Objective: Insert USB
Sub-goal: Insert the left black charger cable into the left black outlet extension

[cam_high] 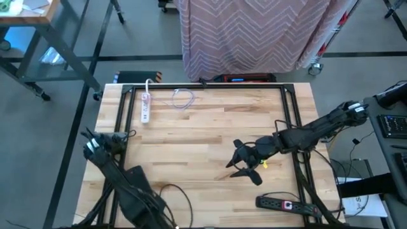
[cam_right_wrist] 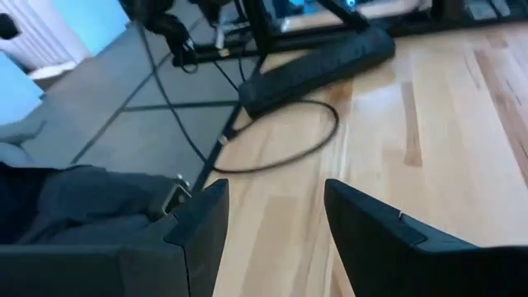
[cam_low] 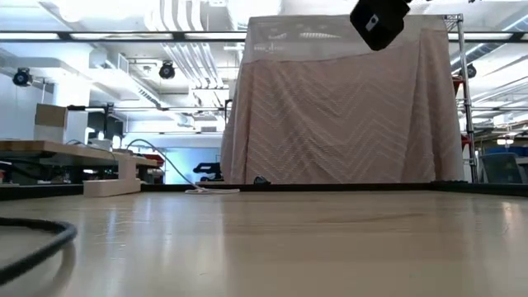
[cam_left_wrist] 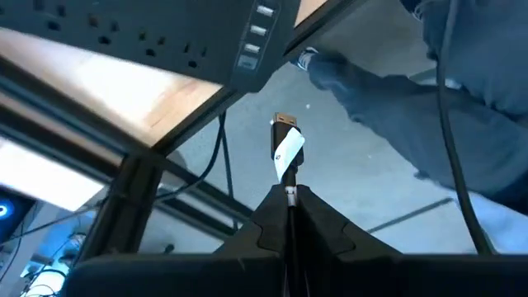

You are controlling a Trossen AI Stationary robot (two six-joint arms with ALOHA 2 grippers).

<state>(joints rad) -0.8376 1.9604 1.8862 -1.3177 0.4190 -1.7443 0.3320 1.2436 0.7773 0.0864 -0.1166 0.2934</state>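
Desk point(cam_high: 191, 146): light wood, black frame.

Right gripper point(cam_high: 245, 166) hangs over mid-desk with its jaws apart and nothing between them. It is waiting.

Left gripper point(cam_left_wrist: 289, 194) is at the desk's near edge in the high view. Its jaws are clamped on the USB plug point(cam_left_wrist: 287, 148), a black body with a metal tip pointing forward.

A black strip point(cam_left_wrist: 165, 37) lies ahead of the plug in the left wrist view, with its USB ports point(cam_left_wrist: 254, 37) in a short row near one end. Plug and ports are apart and not lined up (the tip points past the strip's end, toward the floor).

We judge the step to be approach and alignment, with insertion not yet started.

Risks:
- The jaws hold only the plug's rear, so it could pivot on first contact and jam against the port rim.
- We cannot read the tip's orientation. If it is flipped, pushing would slide the strip rather than seat the plug.
- Nothing pins the strip, so it may skid, and the right gripper could brace it.
- The trailing cable may tug the plug sideways.
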